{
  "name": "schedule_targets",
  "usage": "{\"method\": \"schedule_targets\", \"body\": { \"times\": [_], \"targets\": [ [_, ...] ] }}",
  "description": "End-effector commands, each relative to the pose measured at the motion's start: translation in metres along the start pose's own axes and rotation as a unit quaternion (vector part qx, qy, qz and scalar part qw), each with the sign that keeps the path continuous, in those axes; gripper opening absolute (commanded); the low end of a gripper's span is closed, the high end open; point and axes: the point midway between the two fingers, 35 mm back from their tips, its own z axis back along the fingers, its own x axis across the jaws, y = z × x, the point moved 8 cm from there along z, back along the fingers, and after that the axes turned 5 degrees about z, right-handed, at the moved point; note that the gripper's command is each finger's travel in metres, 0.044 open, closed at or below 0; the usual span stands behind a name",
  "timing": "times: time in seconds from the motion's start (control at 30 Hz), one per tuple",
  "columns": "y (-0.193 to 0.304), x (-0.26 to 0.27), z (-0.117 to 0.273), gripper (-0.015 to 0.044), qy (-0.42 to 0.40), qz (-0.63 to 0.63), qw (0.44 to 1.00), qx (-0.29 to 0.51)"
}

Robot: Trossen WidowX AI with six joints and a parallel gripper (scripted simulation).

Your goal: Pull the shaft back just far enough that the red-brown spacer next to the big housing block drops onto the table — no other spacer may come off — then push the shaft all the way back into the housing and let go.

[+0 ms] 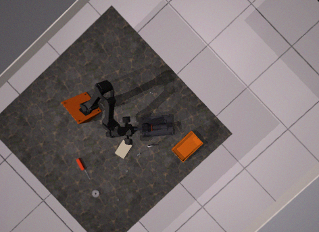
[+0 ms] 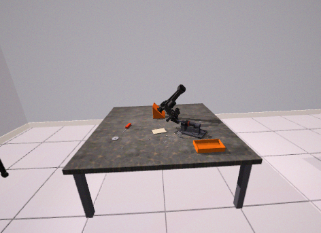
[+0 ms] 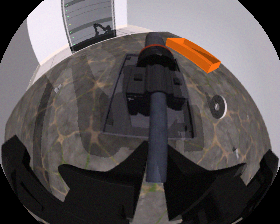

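The dark fixture with its housing (image 1: 165, 126) (image 2: 193, 130) (image 3: 156, 82) stands on the table. The grey shaft (image 3: 158, 130) runs level out of the fixture towards me. My gripper (image 1: 134, 129) (image 2: 179, 122) (image 3: 153, 144) is shut on the shaft's near end, with one finger on each side. The red-brown spacer (image 1: 151, 128) (image 2: 188, 123) (image 3: 155, 47) shows as a thin band around the shaft line, still up in the fixture. Black parts beside it hide most of it, and other spacers cannot be told apart.
An orange tray (image 1: 188, 145) (image 2: 209, 146) (image 3: 196, 55) stands beyond the fixture, to its right in the wrist view. A grey ring (image 3: 218, 106) lies right of the fixture. A cream card (image 1: 124, 149) (image 2: 158, 131), a red screwdriver (image 1: 80, 164) (image 2: 128, 125) and a washer (image 1: 95, 193) (image 2: 115, 138) lie farther off.
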Motion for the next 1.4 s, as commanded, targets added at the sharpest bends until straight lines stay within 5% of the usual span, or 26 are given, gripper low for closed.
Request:
{"method": "schedule_targets", "body": {
  "times": [0.0,1.37],
  "targets": [
    [0.0006,0.0002,0.0009,0.0,-0.001,0.002,1.0,0.0],
    [0.004,0.0004,0.0042,0.0,-0.001,0.001,1.0,0.0]
  ]
}}
